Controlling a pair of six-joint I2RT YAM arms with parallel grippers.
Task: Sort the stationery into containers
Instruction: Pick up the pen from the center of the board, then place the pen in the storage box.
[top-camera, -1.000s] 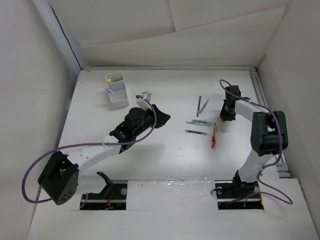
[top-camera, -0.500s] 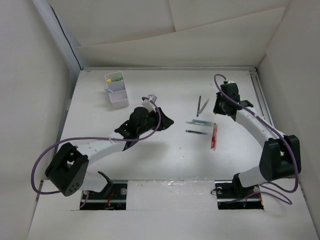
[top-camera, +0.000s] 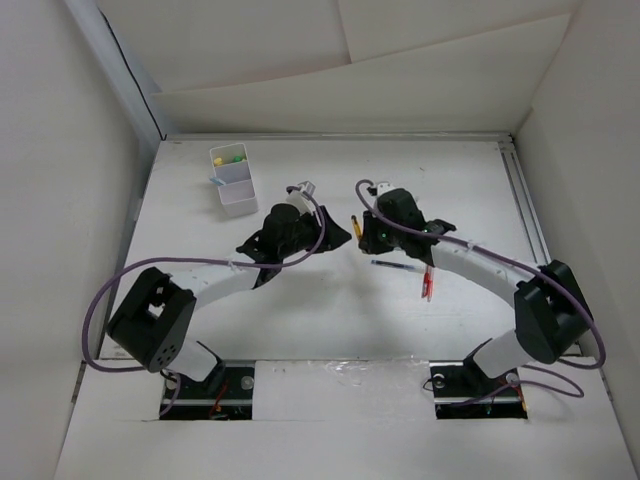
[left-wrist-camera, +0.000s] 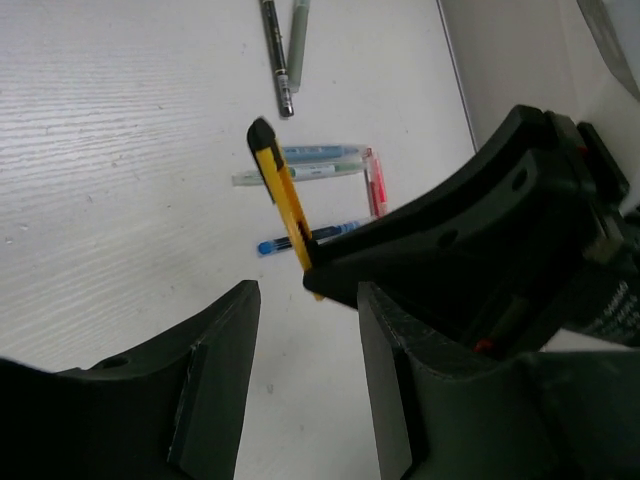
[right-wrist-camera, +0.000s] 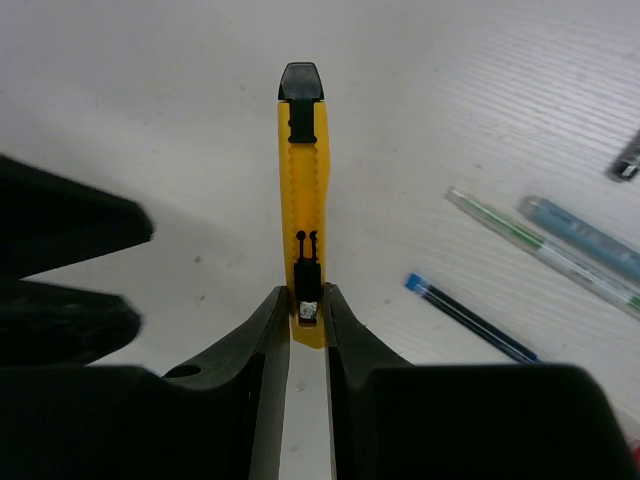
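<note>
My right gripper (top-camera: 360, 236) is shut on a yellow utility knife with a black cap (top-camera: 355, 222), held above the table's middle. In the right wrist view the knife (right-wrist-camera: 303, 190) sticks out forward from my gripper (right-wrist-camera: 308, 310). My left gripper (top-camera: 338, 233) is open and empty, its tips just left of the knife. In the left wrist view the knife (left-wrist-camera: 283, 200) stands just beyond my open gripper (left-wrist-camera: 305, 380). The white compartment box (top-camera: 236, 196) stands at the far left, with yellow and green pieces in it.
Pens lie on the table right of the grippers: two grey ones (left-wrist-camera: 276, 50), a teal one (left-wrist-camera: 320, 153), a clear green one (left-wrist-camera: 300, 172), a dark blue one (top-camera: 397, 266) and a red one (top-camera: 428, 282). White walls enclose the table.
My right arm has swung left from beside the pens to the table's middle, and the yellow knife now shows in its gripper. My left gripper has moved slightly right toward it.
</note>
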